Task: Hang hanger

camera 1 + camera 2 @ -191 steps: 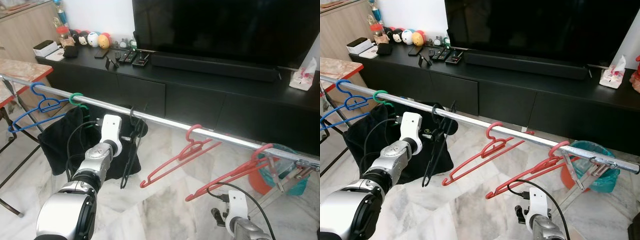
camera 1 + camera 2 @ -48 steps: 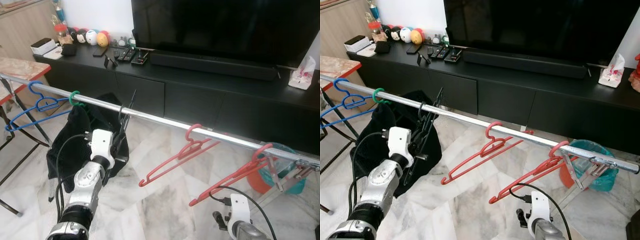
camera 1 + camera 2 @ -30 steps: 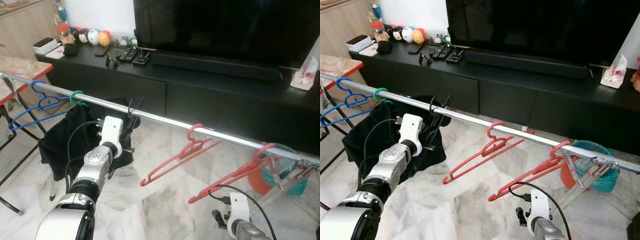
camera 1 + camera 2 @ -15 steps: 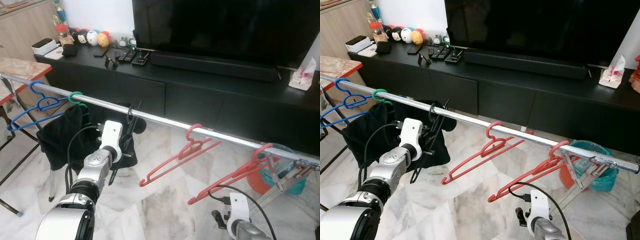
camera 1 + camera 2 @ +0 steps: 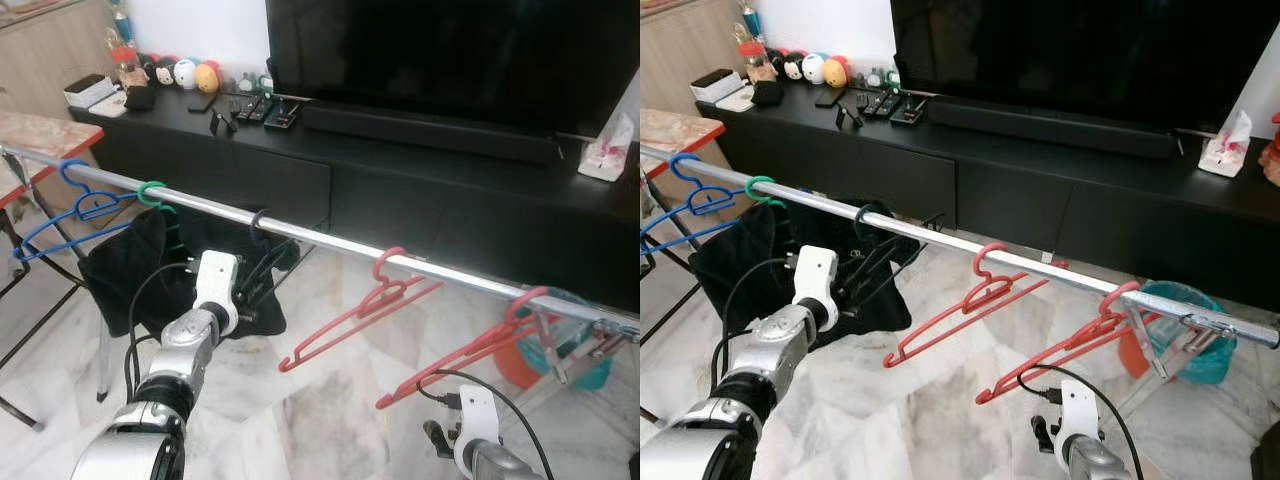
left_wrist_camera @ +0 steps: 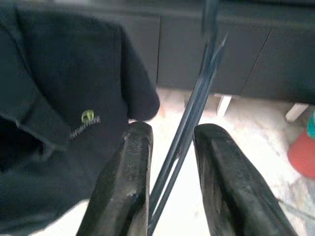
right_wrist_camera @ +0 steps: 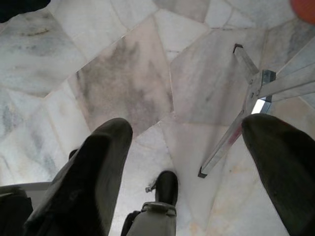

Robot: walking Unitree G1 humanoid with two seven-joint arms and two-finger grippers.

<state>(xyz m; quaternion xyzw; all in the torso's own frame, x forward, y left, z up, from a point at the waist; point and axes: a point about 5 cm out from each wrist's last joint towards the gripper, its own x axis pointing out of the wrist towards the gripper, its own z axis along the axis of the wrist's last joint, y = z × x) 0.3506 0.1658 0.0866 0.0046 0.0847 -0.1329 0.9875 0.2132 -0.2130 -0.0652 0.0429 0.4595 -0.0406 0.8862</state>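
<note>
On the silver rail (image 5: 330, 243), black hanger (image 5: 262, 262) hooked, left gripper (image 6: 172, 147) fingers open around it, right gripper (image 7: 192, 162) fingers spread, idle.

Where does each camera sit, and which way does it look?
Head views: look forward and down at the metal rail with hangers; both silver arms show.
Left wrist view: looks along the left hand, whose fingers sit either side of the black hanger.
Right wrist view: looks down past the open right hand at the marble floor.
Shared: head and left wrist views both show the black hanger.
</note>
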